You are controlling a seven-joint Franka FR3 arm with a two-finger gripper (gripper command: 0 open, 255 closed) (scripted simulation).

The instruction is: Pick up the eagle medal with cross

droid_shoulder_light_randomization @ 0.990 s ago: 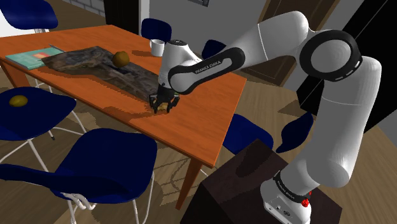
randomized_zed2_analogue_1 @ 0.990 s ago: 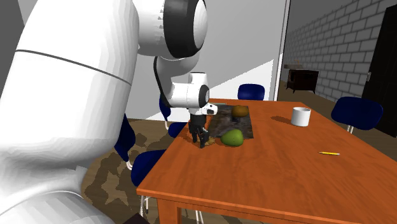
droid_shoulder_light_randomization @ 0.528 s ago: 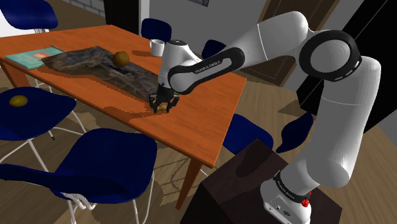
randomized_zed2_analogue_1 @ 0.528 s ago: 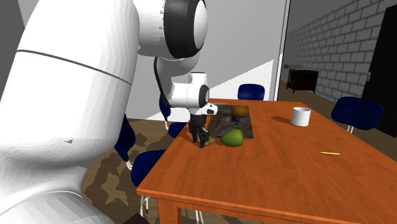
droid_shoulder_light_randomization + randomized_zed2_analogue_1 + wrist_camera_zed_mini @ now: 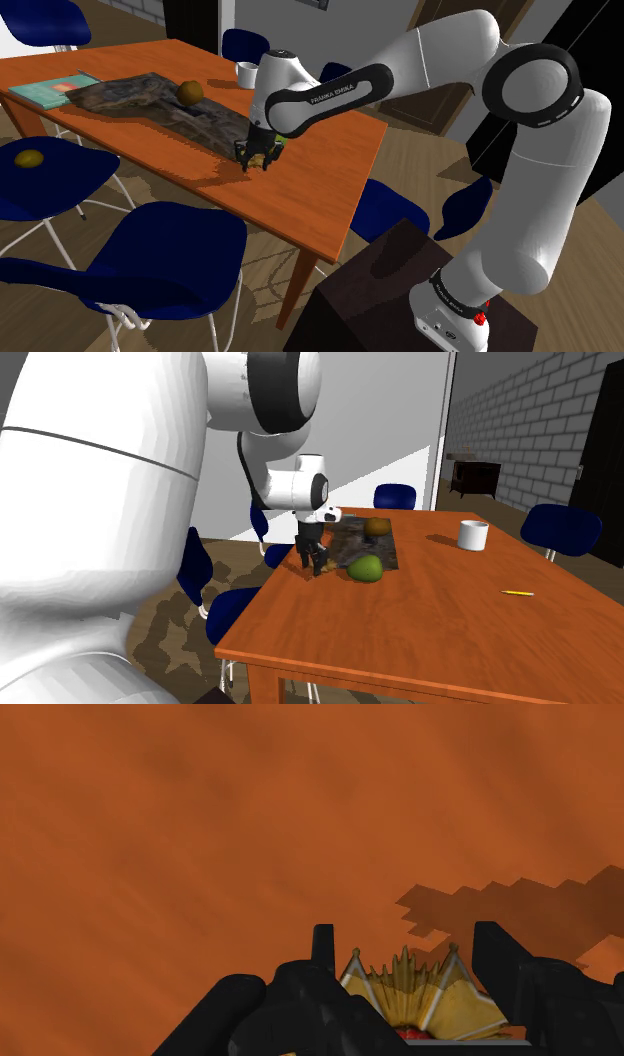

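Pincer [image 5: 408, 962] clamped on gold eagle medal [image 5: 418, 999]; since a moment ago risen clear of table [image 5: 320, 190], medal hanging above its top. Pickup looks almost complete.

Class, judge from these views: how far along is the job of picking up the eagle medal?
Done: the hand is shut on the golden eagle medal. In hand: the lift; its jagged shadow on the orange table lies apart from it, suggesting it is just off the surface. Left: raising it clear.
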